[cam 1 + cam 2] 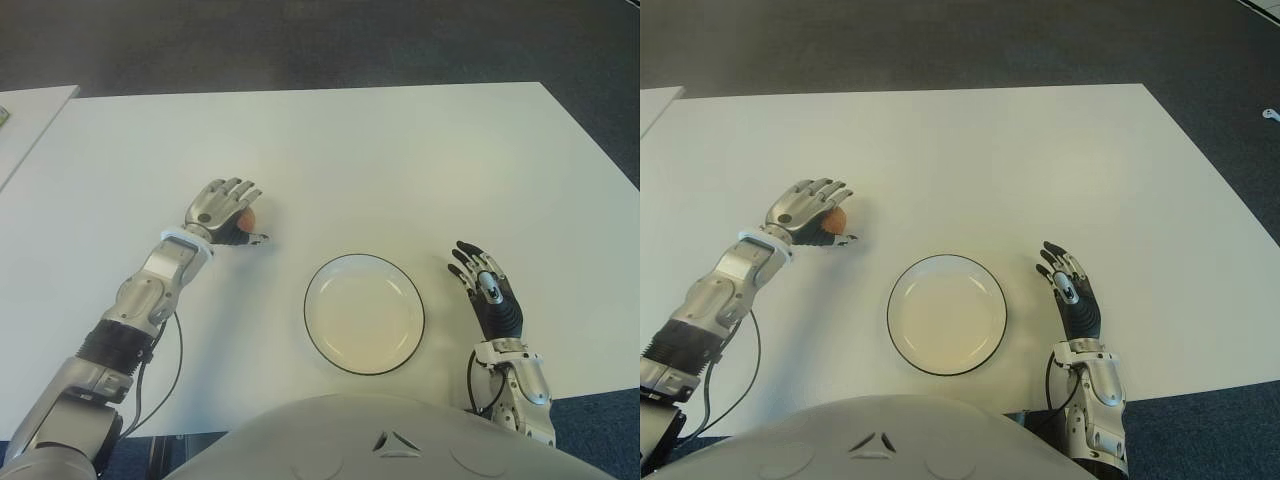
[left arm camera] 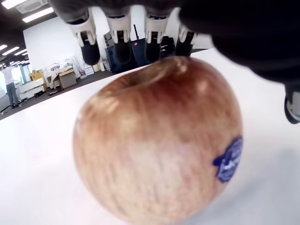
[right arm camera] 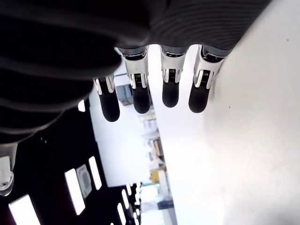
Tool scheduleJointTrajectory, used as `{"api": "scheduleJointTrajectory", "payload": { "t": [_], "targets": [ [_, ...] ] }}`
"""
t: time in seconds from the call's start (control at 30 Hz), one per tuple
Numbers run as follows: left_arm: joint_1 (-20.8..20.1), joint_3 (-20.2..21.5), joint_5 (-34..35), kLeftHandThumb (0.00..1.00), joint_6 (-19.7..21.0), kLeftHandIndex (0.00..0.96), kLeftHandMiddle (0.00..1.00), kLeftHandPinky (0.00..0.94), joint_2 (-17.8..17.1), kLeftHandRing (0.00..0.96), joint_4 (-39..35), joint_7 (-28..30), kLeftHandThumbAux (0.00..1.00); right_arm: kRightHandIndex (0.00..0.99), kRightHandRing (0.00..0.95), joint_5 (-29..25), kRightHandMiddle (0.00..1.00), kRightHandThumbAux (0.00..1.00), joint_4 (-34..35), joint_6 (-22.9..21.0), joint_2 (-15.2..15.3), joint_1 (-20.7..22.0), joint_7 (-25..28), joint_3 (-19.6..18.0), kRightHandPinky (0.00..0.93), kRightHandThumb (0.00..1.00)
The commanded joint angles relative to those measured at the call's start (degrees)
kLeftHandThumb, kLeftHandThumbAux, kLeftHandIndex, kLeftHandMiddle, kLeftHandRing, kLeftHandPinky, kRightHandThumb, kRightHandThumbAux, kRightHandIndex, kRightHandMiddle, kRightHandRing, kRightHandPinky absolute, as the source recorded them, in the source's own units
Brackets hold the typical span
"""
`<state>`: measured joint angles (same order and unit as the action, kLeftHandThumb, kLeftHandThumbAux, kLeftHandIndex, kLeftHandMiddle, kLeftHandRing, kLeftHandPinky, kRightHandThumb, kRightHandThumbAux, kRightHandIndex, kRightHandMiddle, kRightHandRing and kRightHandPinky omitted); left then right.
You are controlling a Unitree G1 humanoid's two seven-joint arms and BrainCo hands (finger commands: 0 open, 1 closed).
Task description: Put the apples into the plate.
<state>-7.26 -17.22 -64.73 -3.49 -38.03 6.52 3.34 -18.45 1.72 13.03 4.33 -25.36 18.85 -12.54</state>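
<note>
- Only 1 apple (image 2: 159,145) shows: a reddish-yellow fruit with a small blue sticker (image 2: 229,159) on its side, sitting on the white table (image 1: 400,160) to the left of the plate and a little farther away than it.
- Over that apple is the left hand (image 1: 222,210), palm down, so that from the head camera only part of the fruit is hidden, and a large part shows between the fingers and the thumb.
- From the left wrist, the 4 fingers (image 2: 121,47) reach out past the far side of the apple with their tips just above its top, and the thumb shows off to one side; the hand is spread around the fruit and has not closed on it.
- Near the robot, at the middle of the table, lies the plate (image 1: 322,348), round, white, with a thin dark rim.
- Just right of the plate shows the right hand (image 1: 488,290), well apart from the apple.
- Its fingers (image 3: 140,96) are extended and slightly apart, holding nothing.
</note>
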Motion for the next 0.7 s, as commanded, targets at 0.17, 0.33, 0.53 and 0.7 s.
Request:
{"api": "scheduleJointTrajectory", "payload": {
  "t": [0.17, 0.33, 0.53, 0.7],
  "targets": [
    [-0.12, -1.54, -0.35, 0.256, 1.1, 0.0, 0.0, 0.0, -1.51, 0.0, 0.26, 1.6, 0.271, 0.183, 0.093, -0.66, 0.151, 0.467, -2.06, -0.46, -0.33, -0.07, -0.06, -0.42, 0.097, 0.259],
    [-0.71, -1.58, 0.33, 0.232, 0.84, 0.0, 0.0, 0.006, -1.75, 0.0, 2.74, -0.82, 0.277, 0.18, 0.095, -0.86, 0.151, 0.47, -2.45, -0.7, -0.16, 0.12, 0.12, -0.65, 0.099, 0.258],
    [-1.02, -1.6, 1.02, 0.224, 0.67, 0.0, 0.0, 0.009, -2.21, 0.0, 3.64, -0.86, 0.287, 0.18, 0.092, -0.49, 0.15, 0.464, -3.25, -0.69, -0.06, 0.54, -0.13, -0.85, 0.092, 0.26],
    [-1.2, -1.62, 1.49, 0.224, 0.37, 0.0, 0.0, 0.011, -2.74, 0.0, 4.23, -1.09, 0.298, 0.185, 0.091, -0.24, 0.151, 0.464, -3.72, -0.48, -0.06, 0.83, -0.32, -0.99, 0.087, 0.258]
  ]
}}
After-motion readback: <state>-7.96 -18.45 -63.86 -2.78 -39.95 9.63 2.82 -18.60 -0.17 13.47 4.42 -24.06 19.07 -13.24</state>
